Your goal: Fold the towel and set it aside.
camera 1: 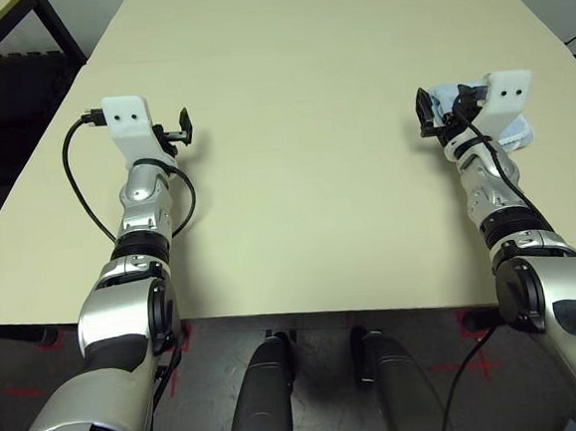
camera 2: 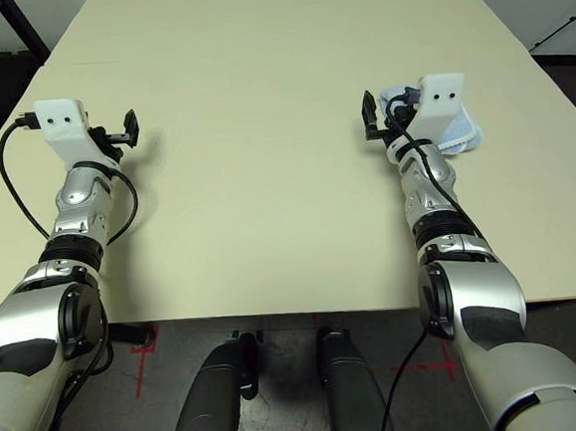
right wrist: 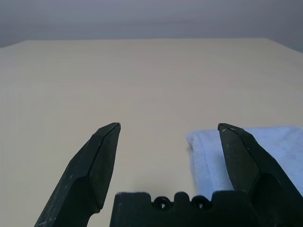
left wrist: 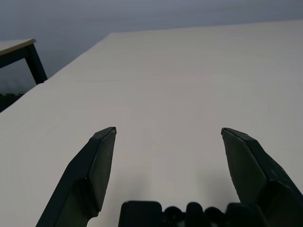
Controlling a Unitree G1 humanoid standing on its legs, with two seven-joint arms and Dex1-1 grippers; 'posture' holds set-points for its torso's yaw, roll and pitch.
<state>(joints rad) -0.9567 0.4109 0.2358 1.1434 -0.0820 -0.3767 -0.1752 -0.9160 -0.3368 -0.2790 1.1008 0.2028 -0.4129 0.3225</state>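
Towel [right wrist: 246, 156] flat on table [camera 1: 301, 125], right side of head view, beneath right gripper [right wrist: 168, 127]; jaws wide apart, empty. Left gripper [left wrist: 168, 130] spread wide, empty, over bare tabletop.

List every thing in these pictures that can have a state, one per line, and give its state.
towel: lying flat on the table by the right gripper, not held
left gripper: open, empty, above bare table
right gripper: open, empty, over the towel's edge
table: bare apart from the towel
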